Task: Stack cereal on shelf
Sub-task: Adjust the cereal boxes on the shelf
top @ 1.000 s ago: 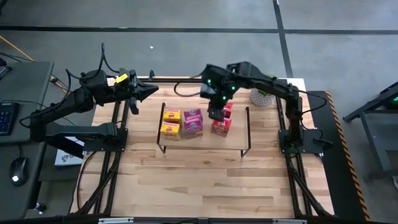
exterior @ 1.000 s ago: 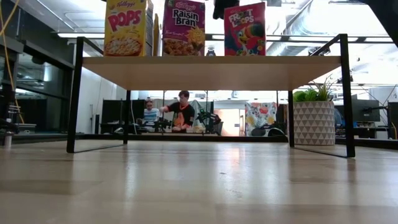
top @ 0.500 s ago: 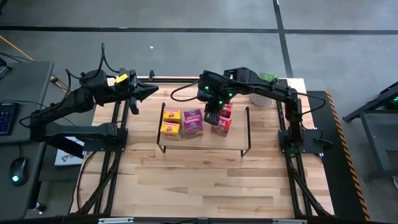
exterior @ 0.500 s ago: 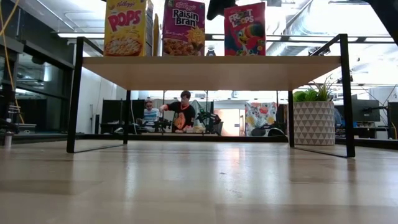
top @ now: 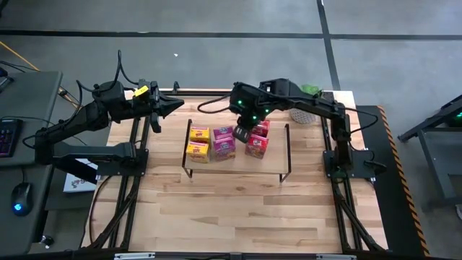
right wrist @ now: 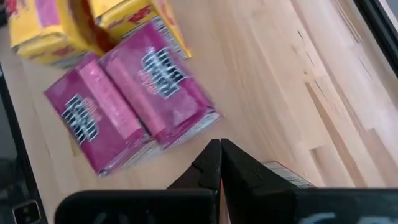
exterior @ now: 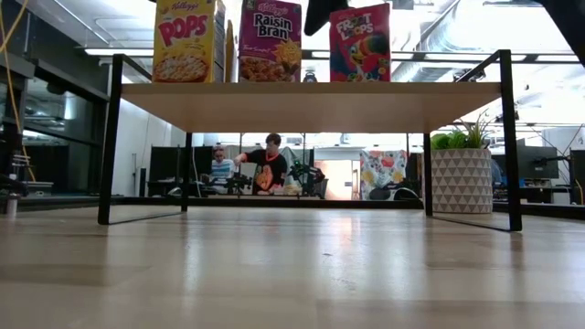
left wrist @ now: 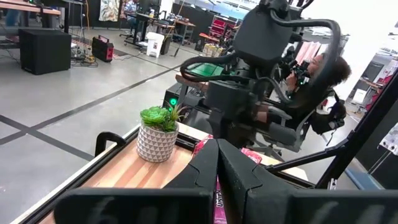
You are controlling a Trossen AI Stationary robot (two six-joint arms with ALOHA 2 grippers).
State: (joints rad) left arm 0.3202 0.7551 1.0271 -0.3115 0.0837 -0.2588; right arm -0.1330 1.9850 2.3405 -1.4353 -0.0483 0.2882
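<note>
The shelf (top: pixel 276 165) stands mid-table, its wood top (exterior: pixel 311 96) bearing the cereal: two yellow boxes (top: pixel 198 142), two magenta boxes (top: pixel 224 140) and two red boxes (top: pixel 258 137), all upright on their bases. My right gripper (top: pixel 242 136) is shut and slants down over the gap between the magenta and red boxes. In the right wrist view its tips (right wrist: pixel 219 152) hang just beside the magenta boxes (right wrist: pixel 134 99), touching nothing that I can see. In the low view it shows at the red box's upper corner (exterior: pixel 320 13). My left gripper (top: pixel 175 107) is shut, level, off the shelf's far left corner.
A potted green plant (top: pixel 304 110) in a white patterned pot stands at the table's far right, behind the shelf. Bare wooden tabletop (top: pixel 231 209) stretches from the shelf to the near edge. People sit at desks in the room beyond (exterior: pixel 265 164).
My right gripper has barely shifted, staying over the gap between the magenta and red boxes, and has rolled about its own line. It stays shut. The boxes have kept their places.
</note>
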